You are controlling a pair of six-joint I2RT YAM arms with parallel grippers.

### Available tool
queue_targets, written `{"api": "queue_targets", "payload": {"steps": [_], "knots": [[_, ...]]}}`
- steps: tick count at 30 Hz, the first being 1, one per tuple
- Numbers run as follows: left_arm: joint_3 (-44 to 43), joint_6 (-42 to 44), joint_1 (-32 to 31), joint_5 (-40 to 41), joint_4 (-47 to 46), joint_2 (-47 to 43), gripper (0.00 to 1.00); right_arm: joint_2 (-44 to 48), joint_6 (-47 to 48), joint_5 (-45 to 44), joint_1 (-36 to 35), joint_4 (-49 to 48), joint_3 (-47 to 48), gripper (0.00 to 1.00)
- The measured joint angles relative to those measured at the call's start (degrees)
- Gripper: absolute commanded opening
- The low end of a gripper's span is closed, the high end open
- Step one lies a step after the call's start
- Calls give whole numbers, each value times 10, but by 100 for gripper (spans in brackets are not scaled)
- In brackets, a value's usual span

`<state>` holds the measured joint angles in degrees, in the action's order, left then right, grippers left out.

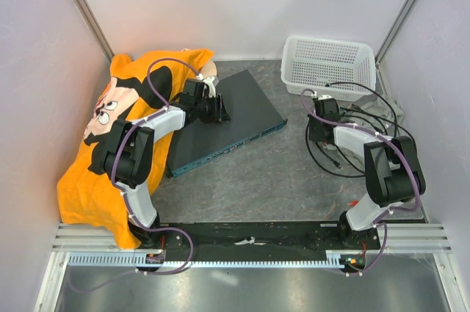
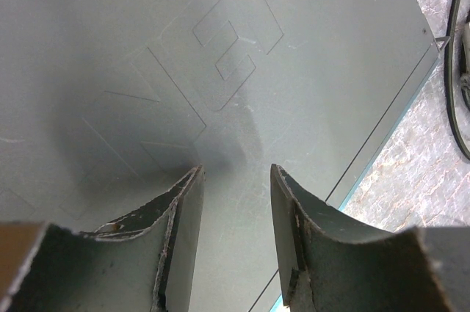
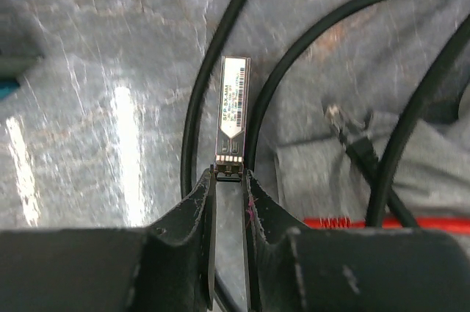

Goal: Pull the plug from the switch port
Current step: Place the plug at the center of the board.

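Two pincers are out over the grey worktop (image 1: 279, 180). The left pincer (image 2: 236, 180) points down at the flat top of the switch (image 1: 246, 115). Its fingers (image 2: 180, 216) stand about half open, with only the dark lid showing between them. They are very near the lid, but I cannot tell if they touch it.

The switch lies flat and slanted, a bit left of the middle of the worktop. Its thin blue front faces the near right. Its far corner is just beside an orange shirt (image 1: 88, 172) with a cartoon mouse on it. The shirt is heaped by the left wall.

The right pincer (image 3: 229, 174) is well apart from the switch, over on the right side. It is narrow and pinches the plug (image 3: 233, 103) by one end. The plug is a small silver bar with a label on it. It sticks straight out past the fingertips, above the worktop, and it is out of the switch. Black cables (image 3: 192, 136) curl on the worktop below it.

A white basket (image 1: 328, 66) stands at the back right, just behind the cables. A strip of red (image 3: 341, 222) shows low beside the right pincer, and I cannot tell what it is.
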<state>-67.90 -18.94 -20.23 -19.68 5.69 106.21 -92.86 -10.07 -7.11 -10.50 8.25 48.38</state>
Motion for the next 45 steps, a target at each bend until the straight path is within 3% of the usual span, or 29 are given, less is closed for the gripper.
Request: {"api": "queue_targets", "payload": {"steps": [2,3,6,10,17,22,31,45], "knots": [[0,0,-1,-2,0,0,49,-11,2,0,0,-3,11,25],[0,0,-1,-2,0,0,49,-18,3,-1,0,-6,17,40],[0,0,-1,-4,0,0,49,-36,5,-4,0,-14,32,60],[0,0,-2,-4,0,0,49,-49,2,-24,0,-17,40,71],[0,0,-2,-5,0,0,49,-51,-2,-43,3,-16,42,72],[0,0,-2,-8,0,0,50,-26,9,28,-3,13,81,75],[-2,0,-2,-19,3,1,50,62,35,105,-150,-1,147,74],[35,0,-4,-7,57,-49,50,12,21,109,-310,57,127,59]]}}
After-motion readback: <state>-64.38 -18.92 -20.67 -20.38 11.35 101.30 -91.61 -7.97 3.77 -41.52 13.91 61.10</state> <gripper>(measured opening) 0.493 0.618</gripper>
